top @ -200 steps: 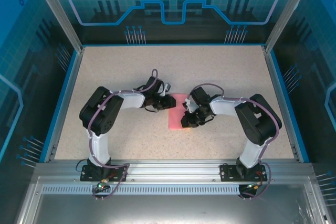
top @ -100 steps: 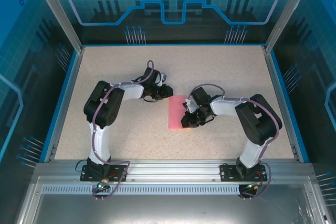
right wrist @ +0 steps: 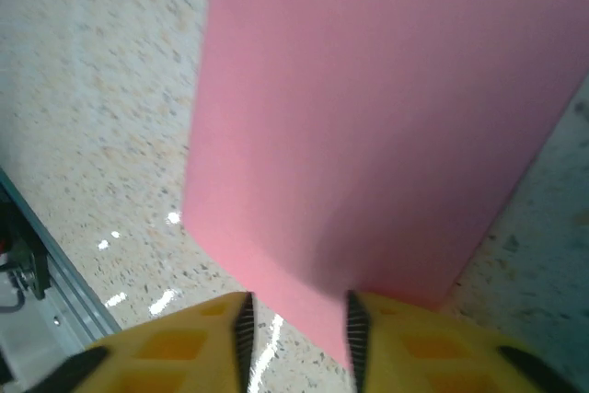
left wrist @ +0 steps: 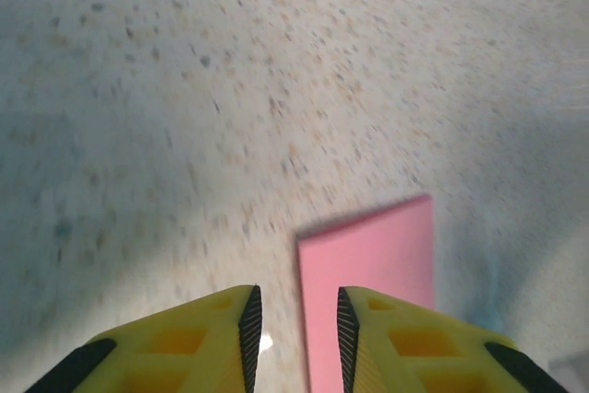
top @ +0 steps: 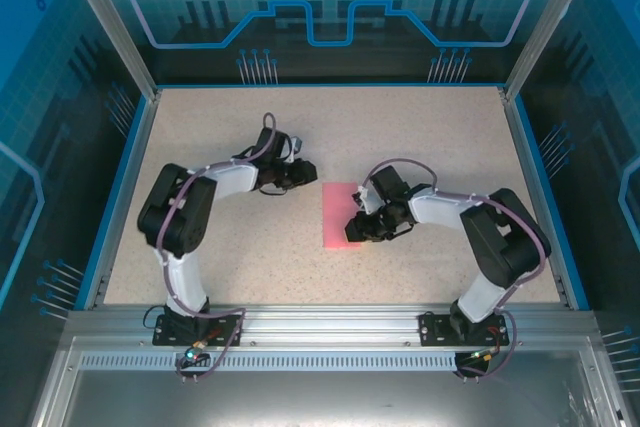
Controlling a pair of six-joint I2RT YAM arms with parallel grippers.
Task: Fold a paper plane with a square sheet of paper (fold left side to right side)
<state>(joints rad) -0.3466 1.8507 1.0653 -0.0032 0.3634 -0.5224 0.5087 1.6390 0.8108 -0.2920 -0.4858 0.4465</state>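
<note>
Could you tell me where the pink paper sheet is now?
In the top view, the thin pink paper sheet lies mid-table, its right edge by the right gripper.

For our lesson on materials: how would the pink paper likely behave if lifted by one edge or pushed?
The pink paper looks thin and lies flat on the speckled table, so it would probably droop if lifted by an edge. Being so thin, it is likely light; pushed, it may slide or buckle.

I count one pink sheet [top: 340, 215] on one table [top: 450, 127]. Two arms are mine, left arm [top: 185, 217] and right arm [top: 500, 237], carrying two grippers, left gripper [top: 306, 175] and right gripper [top: 352, 231]. Each gripper ends in two yellow fingers [left wrist: 212, 342], four altogether.
</note>
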